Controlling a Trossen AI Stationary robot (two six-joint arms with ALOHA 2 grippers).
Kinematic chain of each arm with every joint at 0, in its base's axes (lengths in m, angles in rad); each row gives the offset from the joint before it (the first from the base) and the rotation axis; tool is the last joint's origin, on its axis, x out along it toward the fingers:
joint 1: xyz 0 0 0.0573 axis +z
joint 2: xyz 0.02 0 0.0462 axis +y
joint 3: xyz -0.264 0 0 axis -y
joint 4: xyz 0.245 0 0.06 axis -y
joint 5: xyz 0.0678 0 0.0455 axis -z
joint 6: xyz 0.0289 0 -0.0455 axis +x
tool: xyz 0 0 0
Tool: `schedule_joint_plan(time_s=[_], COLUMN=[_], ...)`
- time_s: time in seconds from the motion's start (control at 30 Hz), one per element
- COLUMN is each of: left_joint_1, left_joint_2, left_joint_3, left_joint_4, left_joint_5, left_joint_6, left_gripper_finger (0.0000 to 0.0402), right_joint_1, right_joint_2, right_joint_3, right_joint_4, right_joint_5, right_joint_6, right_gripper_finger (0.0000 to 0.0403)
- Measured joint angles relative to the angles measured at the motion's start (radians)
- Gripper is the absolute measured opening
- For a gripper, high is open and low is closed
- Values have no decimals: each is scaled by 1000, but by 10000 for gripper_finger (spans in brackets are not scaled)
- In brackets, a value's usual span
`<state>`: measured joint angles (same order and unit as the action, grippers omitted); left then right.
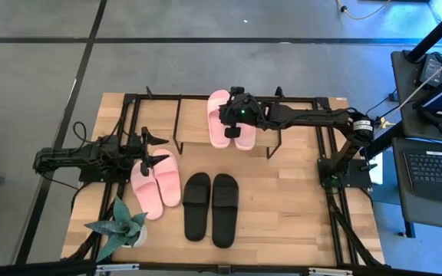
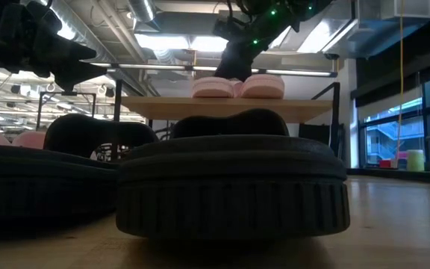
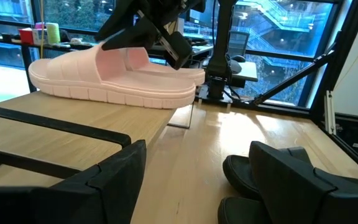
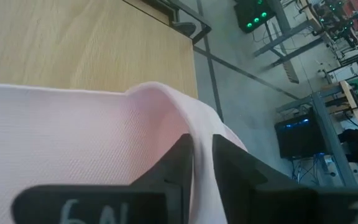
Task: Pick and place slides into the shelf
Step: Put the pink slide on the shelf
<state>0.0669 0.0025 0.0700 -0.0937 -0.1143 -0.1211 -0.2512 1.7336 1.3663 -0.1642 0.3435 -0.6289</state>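
Observation:
A light pink pair of slides [image 1: 221, 123] lies sole-down on the shelf's wooden top board [image 1: 298, 126], also seen in the low view [image 2: 237, 87]. My right gripper [image 1: 240, 113] reaches over the shelf and is shut on one of these slides. A second pink pair [image 1: 156, 184] and a black pair [image 1: 209, 205] lie on the table in front of the shelf. My left gripper [image 1: 159, 150] is open and hovers over the toe end of the second pink pair, touching nothing. My right gripper pinches the wide strap's edge [image 4: 194, 121] of a pink slide between its two fingers [image 4: 232, 165], one finger under the strap and one outside it. It comes from above, slanting in from the table's right. The slide's sole rests flat on the shelf's top board [image 2: 263, 87].
A potted green plant [image 1: 121, 226] stands at the table's near left corner. The shelf's thin black frame [image 1: 179, 123] has bare board left and right of the pink pair. The black slides [image 3: 272, 180] fill the table's middle. A laptop desk [image 1: 436, 169] stands to the right.

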Motion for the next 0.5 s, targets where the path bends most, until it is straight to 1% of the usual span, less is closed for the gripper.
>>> schedule_joint_plan(time_s=[0.5], left_joint_1=[0], left_joint_2=[0], left_joint_3=[0], left_joint_4=[0], left_joint_5=[0], left_joint_6=[0], left_gripper_finger=[276], right_joint_1=[0], right_joint_2=[0], right_joint_3=[1], right_joint_4=[-4], right_joint_5=[2], right_joint_6=[-3], right_gripper_finger=[146])
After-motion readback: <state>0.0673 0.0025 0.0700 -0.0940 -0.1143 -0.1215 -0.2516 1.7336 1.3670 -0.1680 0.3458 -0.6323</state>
